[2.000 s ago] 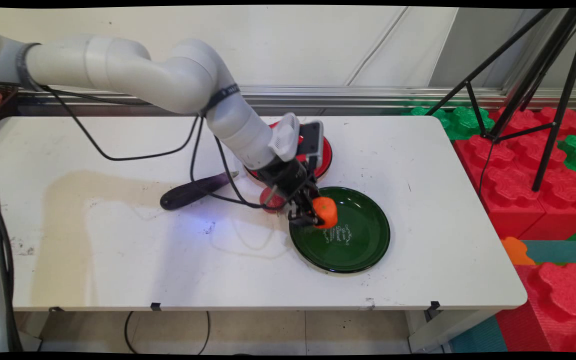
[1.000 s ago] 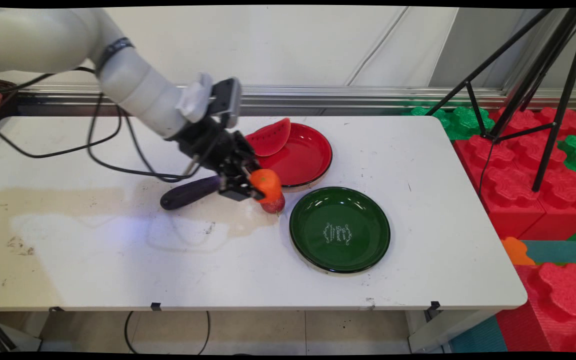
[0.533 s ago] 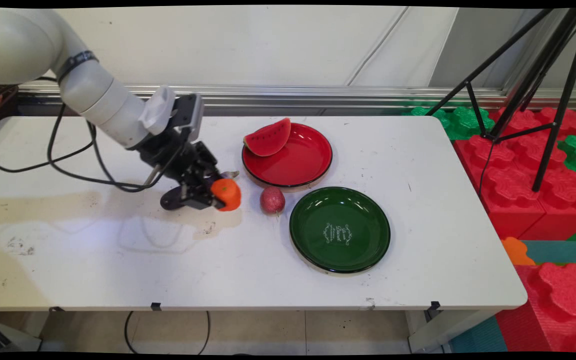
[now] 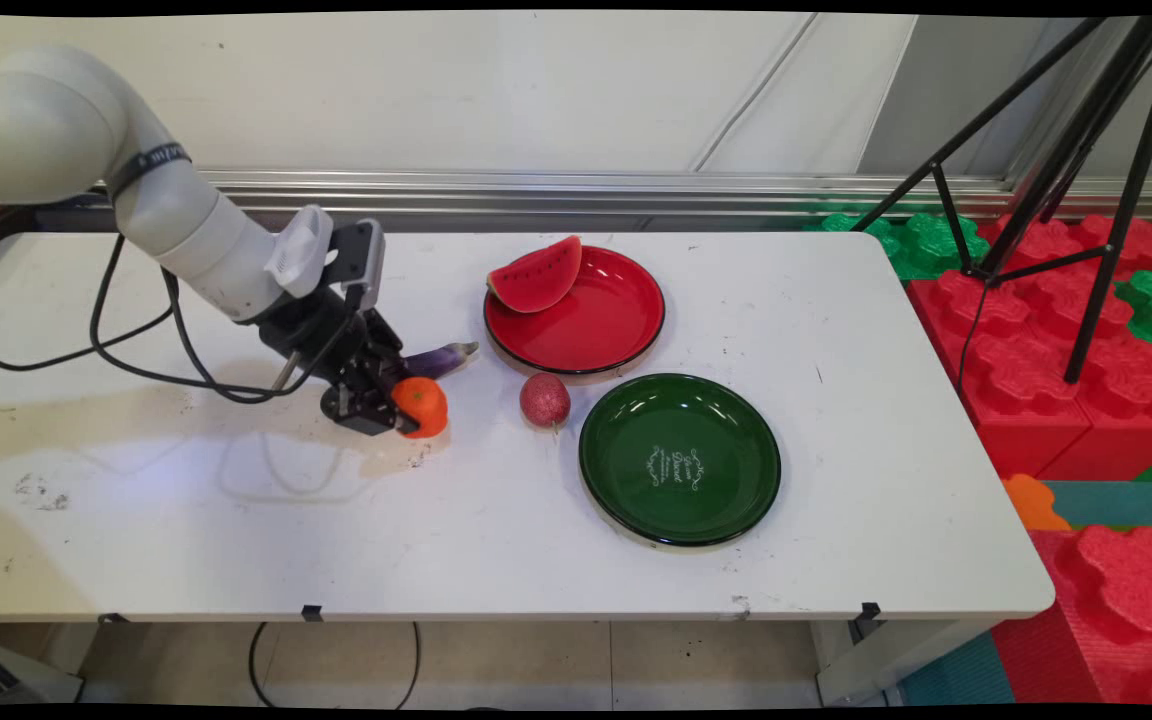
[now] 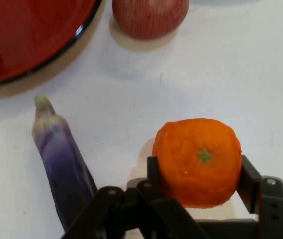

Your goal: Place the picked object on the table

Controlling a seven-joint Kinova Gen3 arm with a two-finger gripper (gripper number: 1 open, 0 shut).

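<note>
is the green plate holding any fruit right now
No, the green plate is bare; the orange is clamped in the gripper, over the table to its left.

A round orange fruit (image 5: 197,160) bears a small green stem mark; the long glossy eggplant (image 5: 61,164) runs purple to pale at its tip. A speckled red apple (image 4: 545,399) lies by a red plate (image 4: 616,330) with a black rim and a dark green plate (image 4: 726,500) with white lettering.

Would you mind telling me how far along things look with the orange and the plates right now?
Done: a watermelon slice lies on the red plate. In hand: the gripper is shut on the orange, low over the table beside the eggplant. Left: the green plate is bare, and the red apple sits on the table between the plates.
</note>
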